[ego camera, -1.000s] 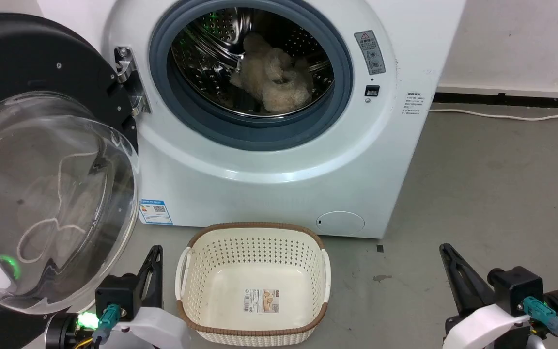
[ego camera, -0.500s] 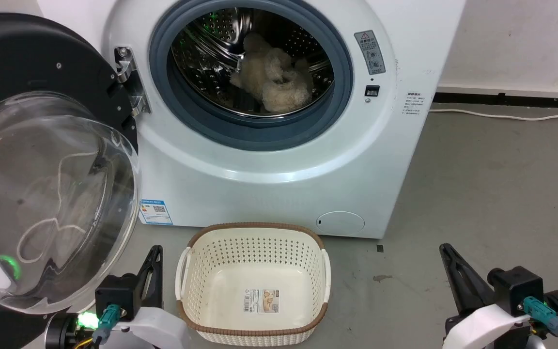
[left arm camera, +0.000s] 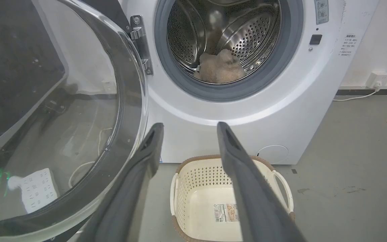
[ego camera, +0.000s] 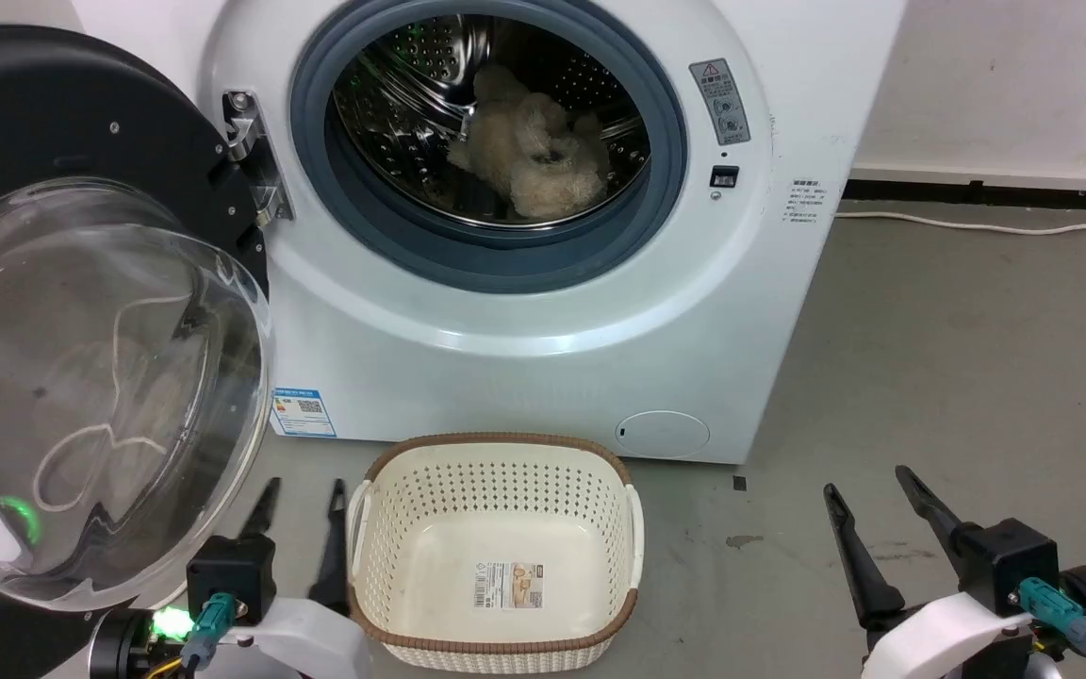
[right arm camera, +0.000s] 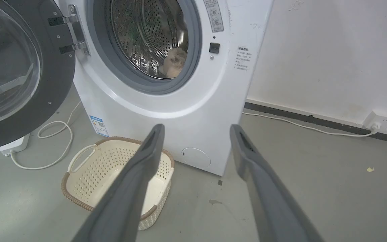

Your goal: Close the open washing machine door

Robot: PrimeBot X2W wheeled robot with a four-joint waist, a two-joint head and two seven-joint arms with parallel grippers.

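Barely begun, judging by the layout: washing machine door (ego camera: 81,321) hung wide open, up-left of left pincer (ego camera: 304,488), untouched, so the whole closing swing was left. Left pincer was spread wide, empty. Cream basket (ego camera: 496,445) sat just right of it, fluffy item (ego camera: 529,156) in the drum beyond. Right pincer (ego camera: 867,481) was wide, empty, well apart from the door. Grey floor (ego camera: 929,358), white wall (ego camera: 1005,75) and cable (ego camera: 977,227) lay beyond it.

The washing machine (ego camera: 524,358) loses its top past the upper edge of the head view. The washing machine door (ego camera: 100,330), swung out at the machine's left side, runs off the left and bottom edges. The print on the labels (ego camera: 720,102) on the machine's front is too small to read, and what the pale fluffy heap (ego camera: 529,156) inside the machine is cannot be told.
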